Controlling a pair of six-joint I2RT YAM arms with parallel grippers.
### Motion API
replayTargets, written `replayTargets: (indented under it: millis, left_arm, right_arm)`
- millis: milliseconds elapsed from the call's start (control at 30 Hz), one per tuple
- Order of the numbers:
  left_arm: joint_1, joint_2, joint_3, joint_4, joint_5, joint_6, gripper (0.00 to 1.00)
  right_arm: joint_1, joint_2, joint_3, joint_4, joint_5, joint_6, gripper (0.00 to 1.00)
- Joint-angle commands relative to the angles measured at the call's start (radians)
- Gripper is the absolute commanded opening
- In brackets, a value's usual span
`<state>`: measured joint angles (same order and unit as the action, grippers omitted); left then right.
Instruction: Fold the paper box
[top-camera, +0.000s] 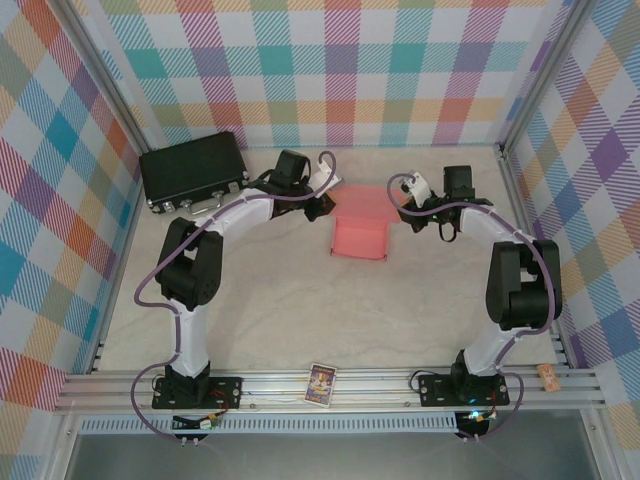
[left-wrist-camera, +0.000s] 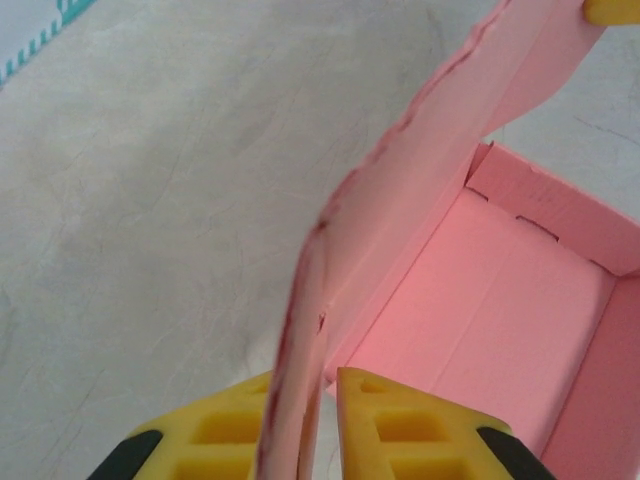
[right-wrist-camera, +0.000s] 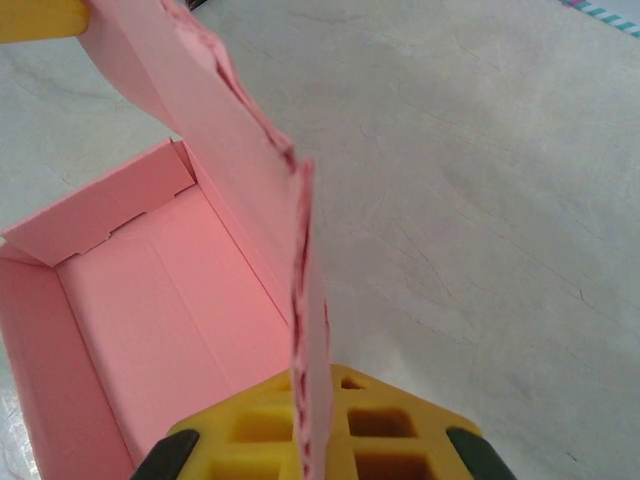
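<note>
A: Where was the paper box?
B: Mid-table, between the two arms. It already stood as an open tray, floor flat and side walls up.
A: So what was left?
B: The lid flap, I'd judge. It stood upright at the far edge, not yet lowered or tucked.
A: And the grippers?
B: The right gripper was clamped on one end of that flap. The left gripper straddled the other end, jaws nearly together — whether it truly pinched, I couldn't tell
</note>
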<state>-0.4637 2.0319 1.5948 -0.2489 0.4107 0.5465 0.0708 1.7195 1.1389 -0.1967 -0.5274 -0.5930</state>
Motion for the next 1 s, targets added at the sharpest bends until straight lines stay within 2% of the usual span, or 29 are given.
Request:
replayTargets:
  millis: [0, 133, 267, 500, 700, 967]
  left_arm:
    - [0.011, 0.008, 0.04, -0.066, -0.015, -0.001, 0.2]
    - [0.014, 0.015, 0.056, -0.087, -0.002, -0.005, 0.19]
    - [0.015, 0.02, 0.063, -0.097, -0.001, -0.009, 0.09]
    - [0.017, 0.022, 0.078, -0.115, 0.014, -0.064, 0.0]
    - [0.014, 0.031, 0.106, -0.116, -0.031, -0.215, 0.0]
    - [-0.002, 0.043, 0.131, -0.11, -0.112, -0.326, 0.0]
  right_arm:
    - [0.016, -0.035, 0.005, -0.008, 0.002, -0.04, 0.06]
    - [0.024, -0.029, 0.017, -0.017, 0.007, -0.04, 0.06]
    - [0.031, -0.028, 0.021, -0.017, 0.024, -0.034, 0.06]
    - [0.055, -0.044, 0.021, -0.005, 0.08, 0.016, 0.01]
    - [0.105, -0.063, 0.03, 0.012, 0.202, 0.202, 0.0]
    - [0.193, -0.068, 0.017, 0.041, 0.414, 0.302, 0.0]
